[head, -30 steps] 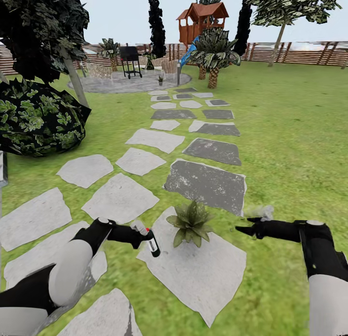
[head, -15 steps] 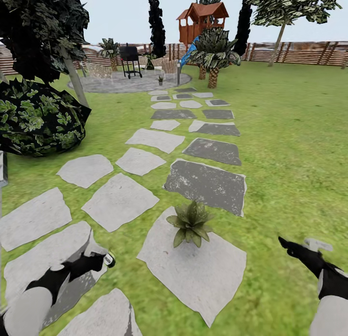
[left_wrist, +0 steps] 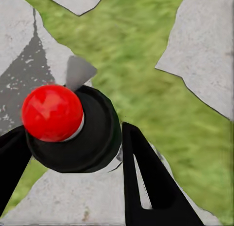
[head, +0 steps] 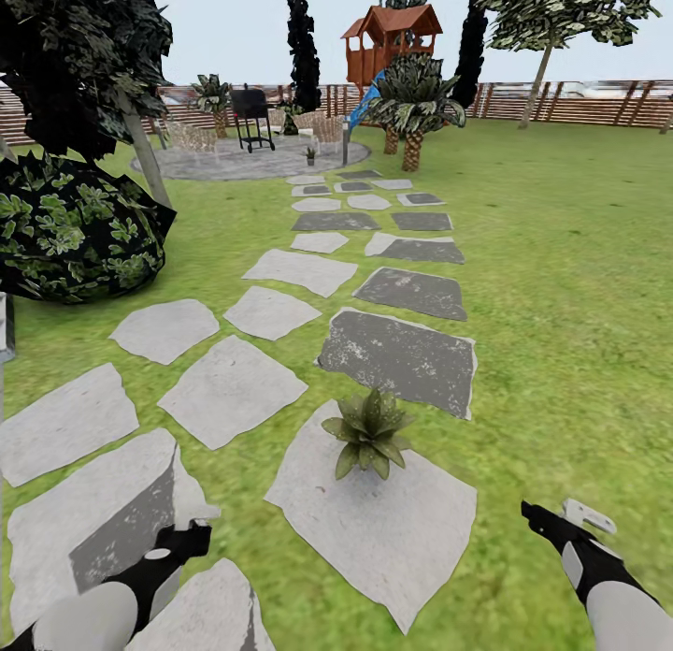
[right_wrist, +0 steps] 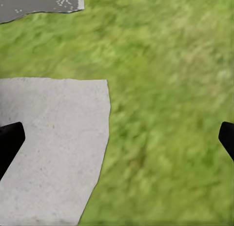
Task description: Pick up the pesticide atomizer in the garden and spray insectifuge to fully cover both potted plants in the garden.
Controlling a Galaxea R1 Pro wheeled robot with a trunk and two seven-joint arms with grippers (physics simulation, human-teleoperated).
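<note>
Head view: I am looking down a path of pale and dark grey stepping stones [head: 400,356] crossing the green lawn [head: 561,286]. One low potted plant with pointed green leaves [head: 369,433] is sitting on the nearest large stone, between my two arms. A second small potted plant [head: 309,154] is standing far off on the round grey gravel patio [head: 248,161], near a black grill [head: 250,111]. I am holding the left pincer [head: 192,537] and the right pincer [head: 540,522] low and drawn in, probably to keep them clear while travelling.

Left wrist view: the left pincer [left_wrist: 73,153] is clamping the dark bottle of the pesticide atomizer [left_wrist: 73,133], seen end-on with a red rounded cap facing the camera; the black fingers [left_wrist: 146,182] are pressing both flanks. Stone and grass lie beneath.

Right wrist view: the right pincer [right_wrist: 117,141] is standing wide apart and carrying nothing, its tips at opposite margins over grass and a pale slab.
</note>
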